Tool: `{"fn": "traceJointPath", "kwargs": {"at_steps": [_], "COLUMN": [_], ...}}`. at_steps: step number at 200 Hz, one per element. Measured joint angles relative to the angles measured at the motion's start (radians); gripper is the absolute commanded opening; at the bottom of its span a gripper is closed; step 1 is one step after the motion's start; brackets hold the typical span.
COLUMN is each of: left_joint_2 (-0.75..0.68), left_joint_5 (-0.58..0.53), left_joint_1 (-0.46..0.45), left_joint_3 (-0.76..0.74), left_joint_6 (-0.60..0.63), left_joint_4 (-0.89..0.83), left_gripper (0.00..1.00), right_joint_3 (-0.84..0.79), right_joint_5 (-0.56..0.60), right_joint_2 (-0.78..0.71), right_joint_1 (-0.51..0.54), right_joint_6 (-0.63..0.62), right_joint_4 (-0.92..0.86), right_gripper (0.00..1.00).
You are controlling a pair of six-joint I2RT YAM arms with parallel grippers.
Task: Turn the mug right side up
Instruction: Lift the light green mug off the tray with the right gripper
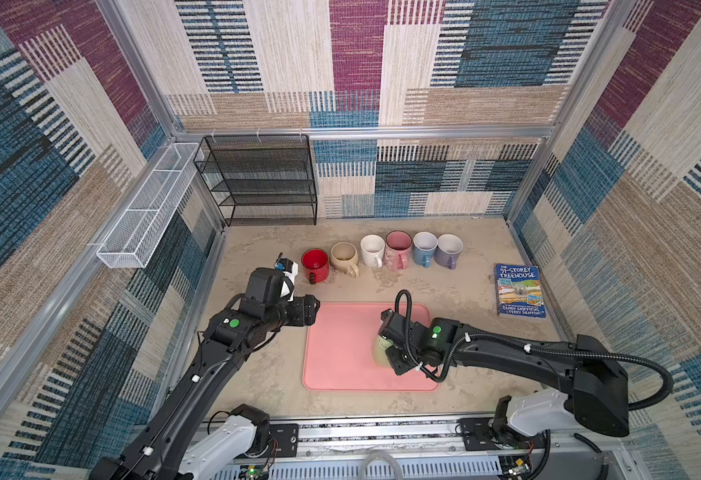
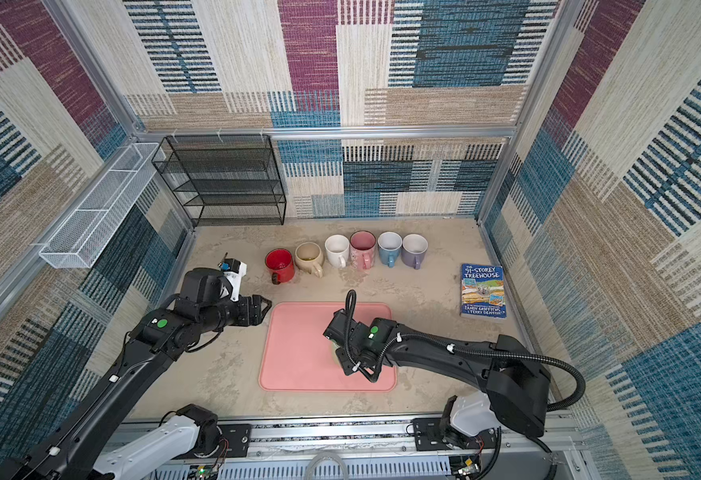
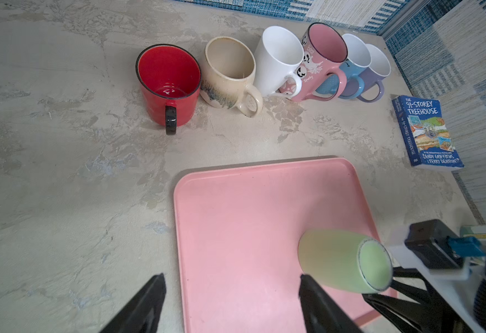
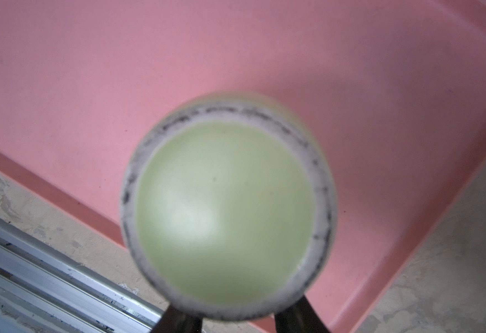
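A pale green mug (image 3: 331, 259) stands upside down on the pink tray (image 3: 236, 207), its flat base (image 4: 224, 201) turned toward my right gripper (image 4: 236, 317). In both top views only a sliver of the mug (image 1: 380, 353) (image 2: 334, 347) shows beside that gripper (image 1: 394, 348). Two dark fingers (image 4: 296, 320) reach in under the base rim, one on each side. Their tips and the mug's handle are hidden, so any contact does not show. My left gripper (image 3: 231, 276) hangs open over the tray's left edge (image 1: 317, 309), holding nothing.
Several upright mugs stand in a row at the back, from the red one (image 1: 314, 262) to the purple one (image 1: 448, 249). A book (image 1: 519, 291) lies at the right. A black wire shelf (image 1: 257, 178) and a white wire basket (image 1: 149, 208) are at the back left.
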Motion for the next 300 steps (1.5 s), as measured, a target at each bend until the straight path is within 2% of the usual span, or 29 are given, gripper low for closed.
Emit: {"fn": "traceJointPath", "kwargs": {"at_steps": [52, 133, 159, 182, 214, 259, 300], "left_joint_2": [-0.013, -0.016, -0.019, -0.020, -0.026, -0.061, -0.124], "left_joint_5": [-0.001, -0.001, 0.000, 0.000, 0.002, 0.056, 0.161], "left_joint_1": [0.000, 0.000, 0.000, -0.001, -0.001, -0.001, -0.001], "left_joint_3": [-0.006, -0.008, -0.008, -0.008, -0.007, -0.037, -0.130], "left_joint_6": [0.003, 0.007, 0.007, 0.007, 0.007, -0.009, -0.057], "left_joint_4": [0.000, 0.000, 0.000, 0.000, 0.000, 0.023, 0.114], "left_gripper": [0.78, 0.78, 0.79, 0.85, 0.87, 0.85, 0.84], "right_joint_3": [0.010, 0.027, 0.027, 0.029, 0.032, 0.005, -0.065], "right_joint_5": [0.011, 0.035, 0.038, 0.038, 0.036, 0.017, -0.067], "right_joint_2": [0.037, 0.047, 0.052, 0.050, 0.012, -0.113, -0.272], "right_joint_1": [0.000, 0.000, 0.000, 0.000, -0.001, -0.007, -0.064], "right_joint_6": [-0.015, -0.023, -0.025, -0.024, -0.024, -0.032, -0.058], "right_joint_4": [-0.013, -0.024, -0.023, -0.024, -0.022, 0.056, 0.196], "right_gripper": [0.30, 0.00, 0.00, 0.00, 0.00, 0.00, 0.00]}}
